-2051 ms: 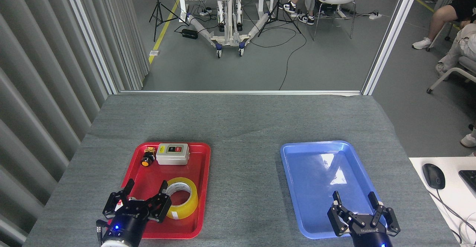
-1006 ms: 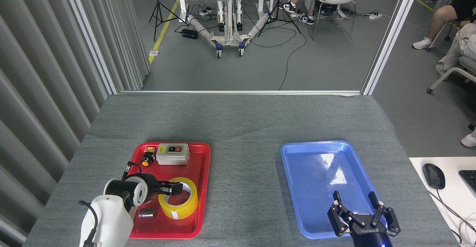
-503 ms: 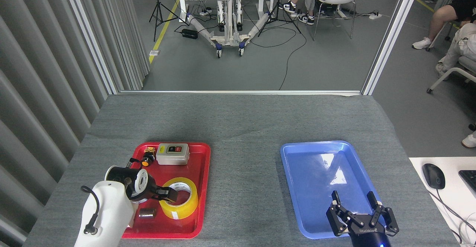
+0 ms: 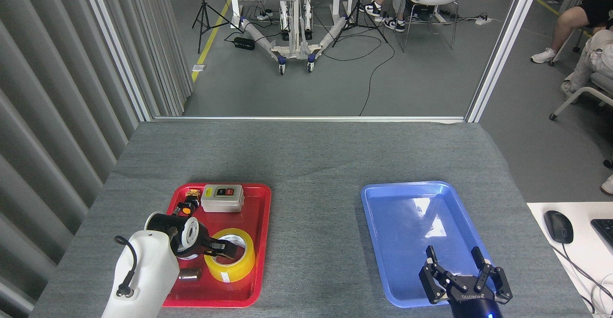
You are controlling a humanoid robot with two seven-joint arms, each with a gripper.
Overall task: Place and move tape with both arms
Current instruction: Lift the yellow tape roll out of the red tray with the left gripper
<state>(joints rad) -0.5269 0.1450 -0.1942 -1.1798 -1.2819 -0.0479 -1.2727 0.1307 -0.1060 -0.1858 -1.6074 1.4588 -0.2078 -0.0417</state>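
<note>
Two tools: left tool point(image 4: 224, 250) reaches into tape point(image 4: 230, 261) hole, grip state unclear; tape lies flat in red tray point(image 4: 261, 241), just ahead. Right tool point(image 4: 464, 279) open, well apart, over blue tray point(image 4: 378, 241).

Left arm enters from bottom-left corner — white forearm shell with black cable looped on its side, wrist bent over so black-and-white wrist ring faces viewer. Left gripper point(image 4: 225, 250) points down and slightly rightward, low; fingers seen nearly end-on and dark, spread not readable. Right arm barely in view at bottom edge, blue light on wrist. Right gripper point(image 4: 463, 260) points away from viewer, both black fingers point(image 4: 431, 257) upright and spread wide apart — nothing between them, ROBOTIQ lettering on its body.
</note>
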